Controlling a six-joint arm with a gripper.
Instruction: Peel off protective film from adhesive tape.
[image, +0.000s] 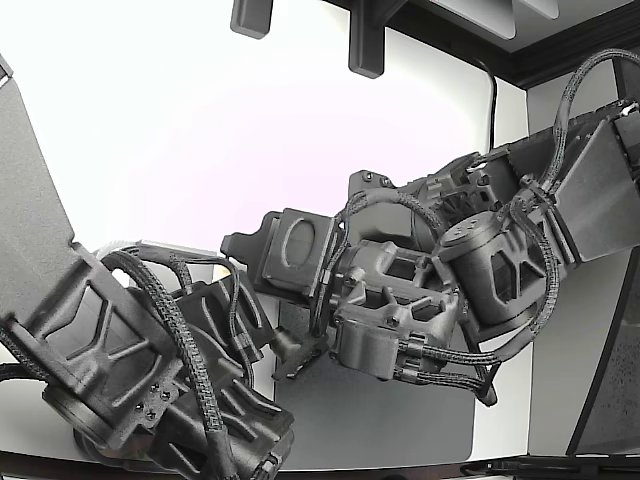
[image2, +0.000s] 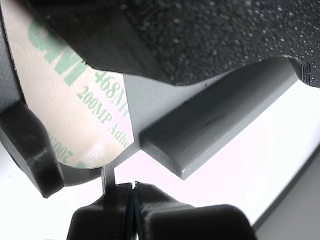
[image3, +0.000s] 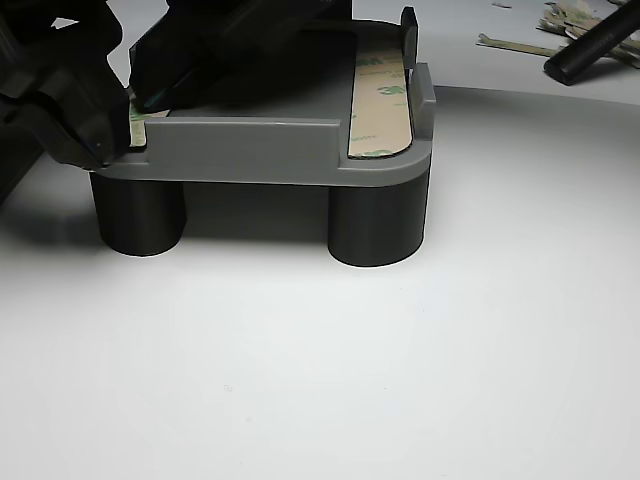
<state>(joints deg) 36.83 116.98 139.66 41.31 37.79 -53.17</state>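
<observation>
A grey fixture part (image3: 250, 150) rests on two black round posts. It carries two strips of adhesive tape under cream protective film with green print: one (image3: 380, 105) on the other view's right, one (image3: 137, 128) at its left corner. My gripper (image2: 133, 192) sits at the end of the left strip (image2: 75, 100). Its jaws are pressed together, and a thin tip reaches the film's rounded end, which bulges up slightly. In the exterior view my gripper (image: 290, 352) is mostly hidden between the two arms.
A second black arm (image: 130, 370) crowds in from the exterior view's left. A raised grey rib (image2: 215, 120) of the fixture runs beside the strip. Loose film pieces (image3: 575, 20) and a black rod (image3: 595, 45) lie far back on the white table (image3: 330, 380).
</observation>
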